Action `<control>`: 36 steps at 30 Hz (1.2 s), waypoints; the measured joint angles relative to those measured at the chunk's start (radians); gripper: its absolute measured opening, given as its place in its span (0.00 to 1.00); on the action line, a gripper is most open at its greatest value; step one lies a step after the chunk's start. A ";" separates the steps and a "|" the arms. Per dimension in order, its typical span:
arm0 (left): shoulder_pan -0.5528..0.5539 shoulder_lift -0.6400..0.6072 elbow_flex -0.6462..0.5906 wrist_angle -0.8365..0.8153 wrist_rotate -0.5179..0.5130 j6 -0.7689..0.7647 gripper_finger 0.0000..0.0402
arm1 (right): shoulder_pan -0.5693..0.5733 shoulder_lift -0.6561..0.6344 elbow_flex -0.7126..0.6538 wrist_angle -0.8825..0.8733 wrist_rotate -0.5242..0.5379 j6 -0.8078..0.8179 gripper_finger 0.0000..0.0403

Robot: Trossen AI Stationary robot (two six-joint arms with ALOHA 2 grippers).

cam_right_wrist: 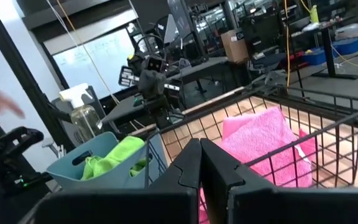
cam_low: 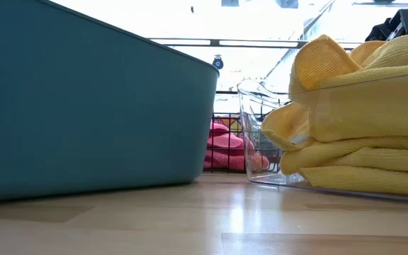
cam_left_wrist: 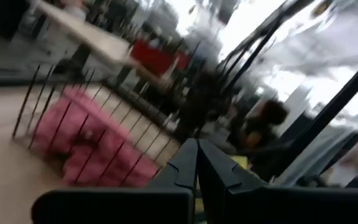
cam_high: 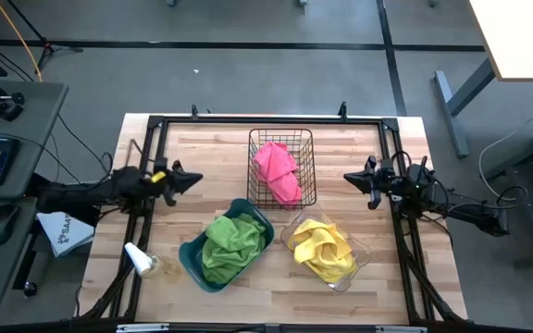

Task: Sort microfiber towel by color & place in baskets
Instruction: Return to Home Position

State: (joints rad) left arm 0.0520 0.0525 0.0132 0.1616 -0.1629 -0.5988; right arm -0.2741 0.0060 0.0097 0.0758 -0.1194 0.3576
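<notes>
Sorting looked done, with pink towels (cam_high: 278,171) in the basket (cam_high: 282,132) at centre, green towels (cam_high: 232,242) in the teal bin (cam_high: 191,259) and yellow towels (cam_high: 324,248) in the clear bin (cam_high: 364,252) below, so the left gripper (cam_high: 196,179) and right gripper (cam_high: 348,177), both pinched together at the sides, just needed parking.

Even overhead light falls on the wooden table (cam_high: 202,148), leaving only soft, faint shadows. In the low view the room behind is blown out white, glare streaks the wood, and the near teal bin (cam_low: 83,106) looks soft. The left wrist view is smeared by motion blur; the right is clear.
</notes>
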 joint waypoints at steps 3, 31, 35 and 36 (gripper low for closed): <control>0.000 0.020 0.003 -0.066 0.001 0.000 0.00 | 0.000 0.000 0.000 -0.010 0.003 0.000 0.00; -0.001 0.050 0.003 -0.138 0.007 0.000 0.00 | 0.000 0.000 0.000 -0.044 -0.002 0.000 0.00; -0.001 0.051 0.003 -0.138 0.007 0.000 0.00 | 0.000 0.000 0.000 -0.044 -0.001 0.000 0.00; -0.001 0.050 0.003 -0.138 0.007 0.000 0.00 | 0.000 0.000 0.000 -0.044 -0.001 0.000 0.00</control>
State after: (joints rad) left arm 0.0513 0.1028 0.0166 0.0238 -0.1558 -0.5983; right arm -0.2741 0.0063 0.0097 0.0319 -0.1207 0.3576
